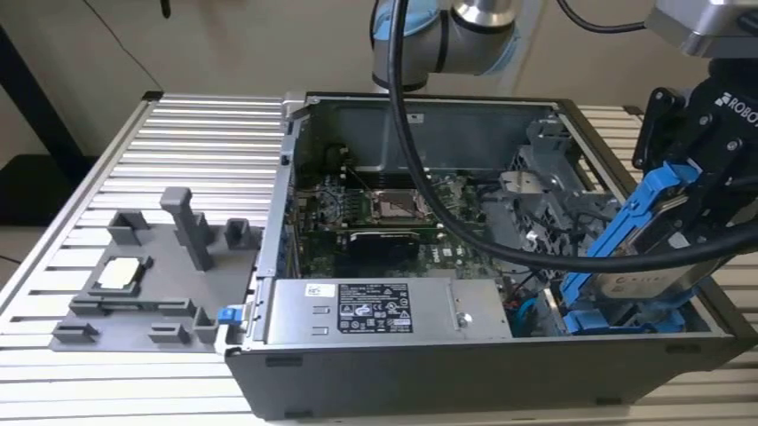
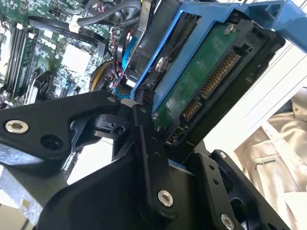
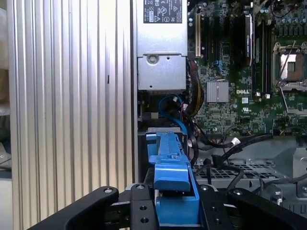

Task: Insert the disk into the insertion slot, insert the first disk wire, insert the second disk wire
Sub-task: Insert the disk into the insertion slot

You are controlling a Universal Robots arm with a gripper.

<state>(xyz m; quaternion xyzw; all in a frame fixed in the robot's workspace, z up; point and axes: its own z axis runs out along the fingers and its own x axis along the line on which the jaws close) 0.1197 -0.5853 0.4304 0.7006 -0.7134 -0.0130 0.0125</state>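
The gripper (image 1: 684, 197) has its jaws clamped on the disk (image 1: 649, 266), one finger (image 3: 140, 203) pressing each side of the blue carrier (image 3: 170, 165), as the first wrist view shows.

In the exterior view the disk hangs below the jaws at a slant. Its long axis runs from the held upper end, high at the exterior view's right, down and leftward to a lower end inside the open computer case (image 1: 391, 373). That lower end sits at the insertion slot (image 1: 616, 318), in the near corner of the case on the exterior view's right, where blue plastic edges show. The slot therefore lies down along the disk's own axis from the jaws. Whether the lower end already sits inside the slot or only rests at its mouth cannot be told.

The second wrist view shows the disk's underside, with a green circuit board (image 2: 201, 81) and a row of connector pins (image 2: 218, 72), bare of any wire. The first wrist view looks down the carrier's edge toward the power-supply box (image 3: 160, 52) and the motherboard (image 3: 240, 81) beyond.
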